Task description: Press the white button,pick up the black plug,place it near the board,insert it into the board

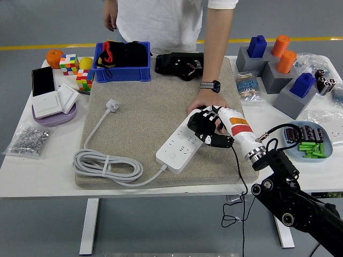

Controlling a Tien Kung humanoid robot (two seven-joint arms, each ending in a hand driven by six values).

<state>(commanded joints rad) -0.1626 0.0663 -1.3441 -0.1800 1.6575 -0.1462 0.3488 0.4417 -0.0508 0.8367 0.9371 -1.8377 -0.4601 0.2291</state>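
Note:
The white power strip (pixel 179 145) lies slantwise on the beige mat (pixel 139 107). Its own white cable coils at the mat's front left (pixel 107 166) and ends in a white plug (pixel 112 104). My right hand (pixel 206 131), in a black glove with a white back, hovers over the strip's far right end with its fingers curled. A black cable (pixel 244 182) runs out from under those fingers and hangs off the table's front edge. The black plug itself is mostly in view at the fingertips. A person's hand (pixel 206 101) rests on the strip's far end, just behind my fingers.
At the back stand a blue bin (pixel 122 69) and a black device (pixel 179 64). On the left are colour cubes (pixel 69 63), a wall switch on a purple plate (pixel 53 104) and a bag of screws (pixel 27 140). Grey blocks (pixel 278 75) and a parts tray (pixel 308 142) fill the right.

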